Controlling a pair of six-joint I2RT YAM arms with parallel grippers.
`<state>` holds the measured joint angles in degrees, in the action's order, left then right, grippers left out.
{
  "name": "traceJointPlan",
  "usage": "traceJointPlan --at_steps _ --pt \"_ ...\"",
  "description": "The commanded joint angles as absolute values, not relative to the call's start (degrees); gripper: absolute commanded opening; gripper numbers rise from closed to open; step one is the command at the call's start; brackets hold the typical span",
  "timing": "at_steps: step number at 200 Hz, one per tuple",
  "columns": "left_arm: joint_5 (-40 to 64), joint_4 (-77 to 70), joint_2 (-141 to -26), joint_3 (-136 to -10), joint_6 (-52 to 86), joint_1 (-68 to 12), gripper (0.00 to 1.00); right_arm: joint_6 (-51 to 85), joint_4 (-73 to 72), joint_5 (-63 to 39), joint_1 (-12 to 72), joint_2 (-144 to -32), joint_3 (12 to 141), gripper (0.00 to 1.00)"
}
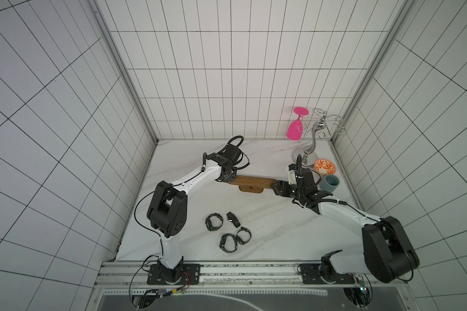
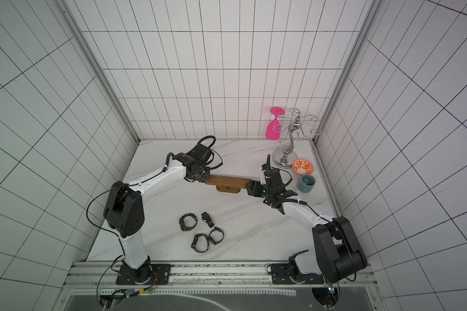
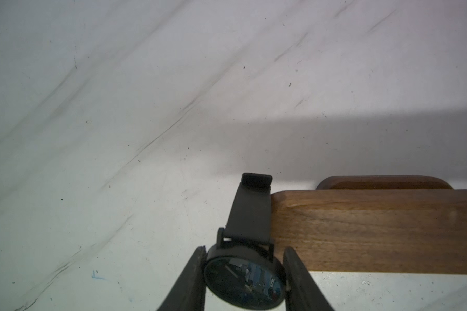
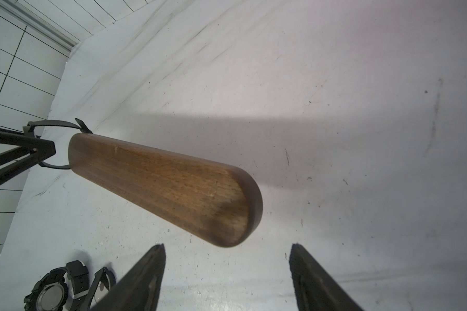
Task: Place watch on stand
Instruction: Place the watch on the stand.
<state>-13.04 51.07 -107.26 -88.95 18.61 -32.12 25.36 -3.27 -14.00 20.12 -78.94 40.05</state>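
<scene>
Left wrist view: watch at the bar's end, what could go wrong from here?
The strap of the watch meets the rounded end of the stand; misaligned, it may snag. The right tool is open, off the far end, so the stand may slide or tip under a push from the left tool.

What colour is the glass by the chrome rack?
The glass is bright pink, in a top view.

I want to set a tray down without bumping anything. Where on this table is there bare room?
Bare marble table lies between the wooden stand and the back wall, and in front of the stand, between the loose watches and the right arm. Crowded: the back right corner, with chrome rack, orange bowl and grey cup.
</scene>
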Motion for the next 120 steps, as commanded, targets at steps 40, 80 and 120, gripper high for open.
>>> traceJointPlan --at_steps 40,80,120 --pt "-13.27 53.42 -110.59 -93.24 17.86 -34.30 0.27 21.99 -3.98 -15.65 20.27 -80.82 46.30 0.74" --pt "-14.37 54.83 -112.14 -94.73 18.01 -35.23 0.28 21.27 -3.92 -15.47 21.07 -81.39 46.71 0.74" --pt "-17.12 57.40 -114.57 -97.45 18.22 -36.73 0.29 20.83 -4.01 -14.64 21.71 -81.90 47.02 0.74"
